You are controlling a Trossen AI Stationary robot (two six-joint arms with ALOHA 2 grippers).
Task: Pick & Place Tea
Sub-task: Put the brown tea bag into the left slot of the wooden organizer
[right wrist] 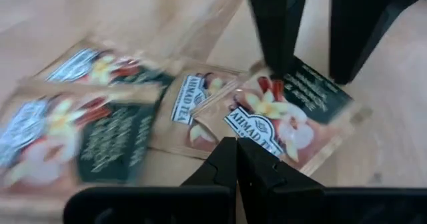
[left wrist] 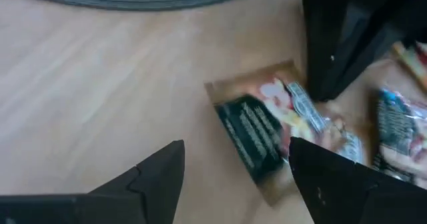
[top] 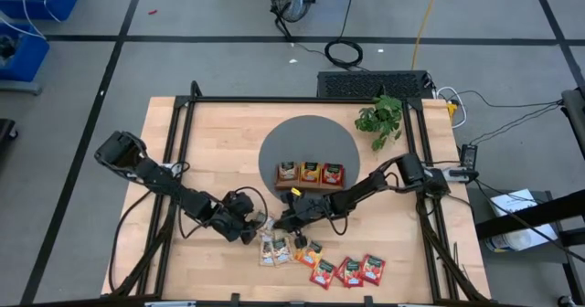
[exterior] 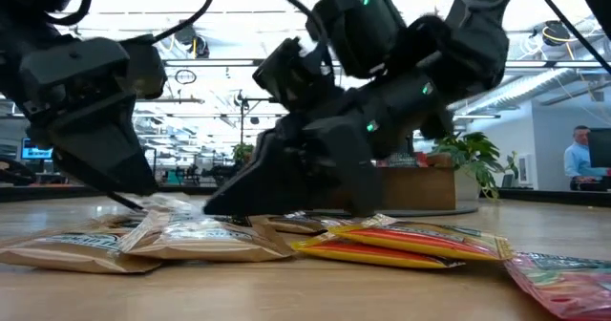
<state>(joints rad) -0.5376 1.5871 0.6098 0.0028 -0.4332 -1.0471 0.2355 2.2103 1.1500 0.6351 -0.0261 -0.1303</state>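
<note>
A: High view first: where was the tea?

B: Three sachets already stood in the wooden tray [top: 309, 173] on the round grey mat [top: 311, 133]. The loose ones lay near the desk's [top: 219, 133] front edge: cream-white sachets [top: 272, 248] beside the arms, an orange-yellow sachet [top: 312, 252] next to them, and red sachets [top: 347, 270] further toward the front right corner.

A: Why did both arms crowd the cream-white ones?

B: I'd judge one was being handed over. The left gripper [top: 251, 227] and right gripper [top: 285, 223] were low over that cluster, nearly touching each other.

A: And the jaws?

B: The left wrist view showed the left arm's jaws spread wide, straddling one cream-white sachet [left wrist: 277, 127] held by the right gripper, but not yet gripping it. The right wrist view showed the right arm's jaws closed on that sachet, with the others just beyond them.

A: What did the overhead miss?

B: That grip detail. The low view showed the sachets overlapping in a shallow heap, so lifting just one might be awkward.
</note>
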